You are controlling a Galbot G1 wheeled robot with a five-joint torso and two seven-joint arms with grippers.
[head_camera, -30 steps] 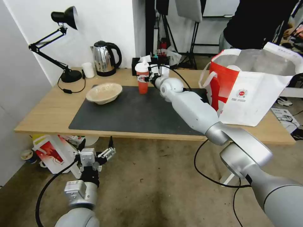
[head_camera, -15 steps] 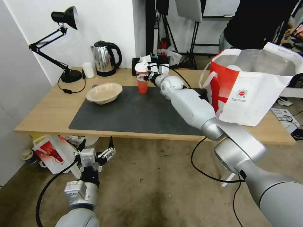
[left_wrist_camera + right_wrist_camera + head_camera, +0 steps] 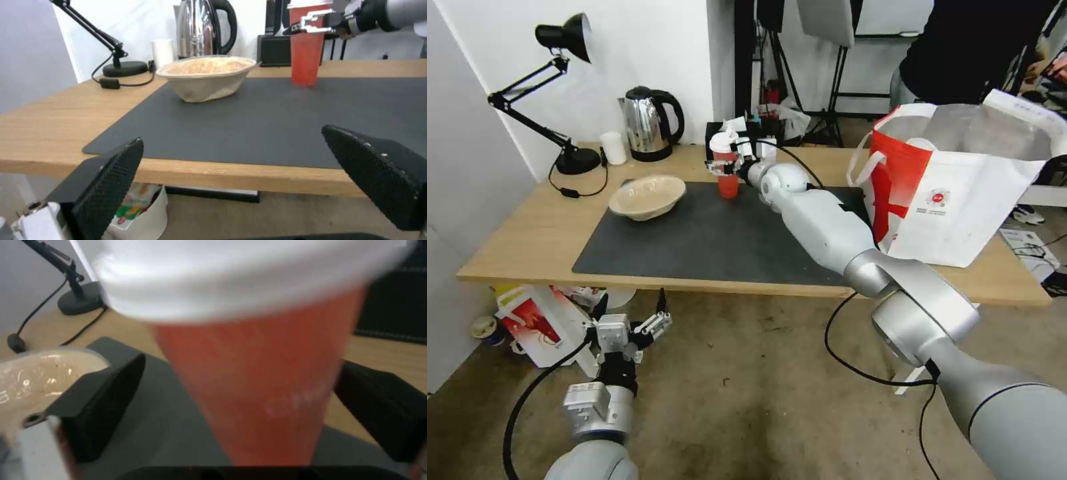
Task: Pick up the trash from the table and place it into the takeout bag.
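Observation:
A translucent red cup (image 3: pixel 727 177) with a white lid stands upright at the far edge of the dark mat (image 3: pixel 714 240) on the table (image 3: pixel 527 233). My right gripper (image 3: pixel 724 167) is open around the cup's upper half. In the right wrist view its fingers (image 3: pixel 102 400) flank the cup (image 3: pixel 262 380) with a gap on each side. A beige pulp bowl (image 3: pixel 647 195) sits at the mat's far left corner. The red-and-white takeout bag (image 3: pixel 954 193) stands open at the table's right end. My left gripper (image 3: pixel 632 305) hangs open below the table's front edge.
Along the back of the table stand a black desk lamp (image 3: pixel 570 160), a steel kettle (image 3: pixel 650 123), a small white cup (image 3: pixel 613 147) and a black tissue box (image 3: pixel 715 137). A smaller white bag (image 3: pixel 537 327) lies on the floor under the table's left end.
My right gripper has slid left from beside the cup until its fingers stand on both sides of it. The cup, the bowl and my left arm have stayed put.

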